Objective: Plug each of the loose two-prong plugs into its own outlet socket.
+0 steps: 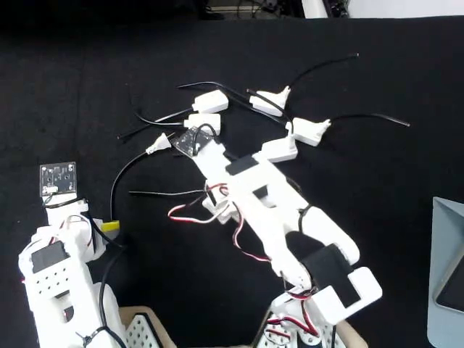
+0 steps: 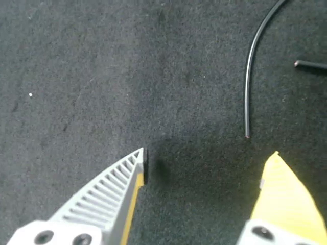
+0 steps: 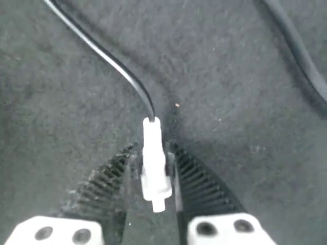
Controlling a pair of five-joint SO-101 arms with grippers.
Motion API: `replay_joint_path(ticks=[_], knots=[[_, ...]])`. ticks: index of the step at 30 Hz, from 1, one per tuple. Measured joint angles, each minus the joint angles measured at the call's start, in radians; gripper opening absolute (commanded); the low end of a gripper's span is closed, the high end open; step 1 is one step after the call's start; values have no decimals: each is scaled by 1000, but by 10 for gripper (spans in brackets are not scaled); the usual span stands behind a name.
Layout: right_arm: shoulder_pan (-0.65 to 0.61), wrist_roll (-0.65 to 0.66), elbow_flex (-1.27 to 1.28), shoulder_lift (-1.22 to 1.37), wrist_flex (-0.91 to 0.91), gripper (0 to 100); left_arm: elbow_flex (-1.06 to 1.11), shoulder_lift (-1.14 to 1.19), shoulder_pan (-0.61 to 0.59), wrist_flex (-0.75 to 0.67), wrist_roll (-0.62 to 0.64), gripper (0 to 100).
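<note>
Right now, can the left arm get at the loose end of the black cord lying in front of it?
Probably yes. The left end effector is open, and the cord end lies on bare cloth just ahead of it, with nothing in between.

arms (image 1: 275, 217): 2 | white outlet sockets (image 1: 310, 130): 5 | small white plugs (image 1: 158, 145) out of a socket — 2 | grey tray (image 1: 448, 268) at table edge: 1 | black cables (image 2: 247, 102) — several, exact count unclear
</note>
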Motion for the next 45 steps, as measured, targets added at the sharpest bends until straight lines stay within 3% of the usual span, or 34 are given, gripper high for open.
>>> replay_joint_path(ticks=[19, 26, 36, 41, 45], knots=[[3, 95, -23, 6, 41, 11, 0, 0, 0, 0, 0, 352], [3, 94, -23, -195, 60, 11, 0, 0, 0, 0, 3, 352], [-20, -189, -23, -509, 61, 11, -66, 0, 58, 0, 115, 352], [-95, -336, -18, -594, 54, 11, -172, 0, 110, 87, 144, 353], [-172, -400, 64, -649, -38, 11, -227, 0, 173, 103, 244, 353]])
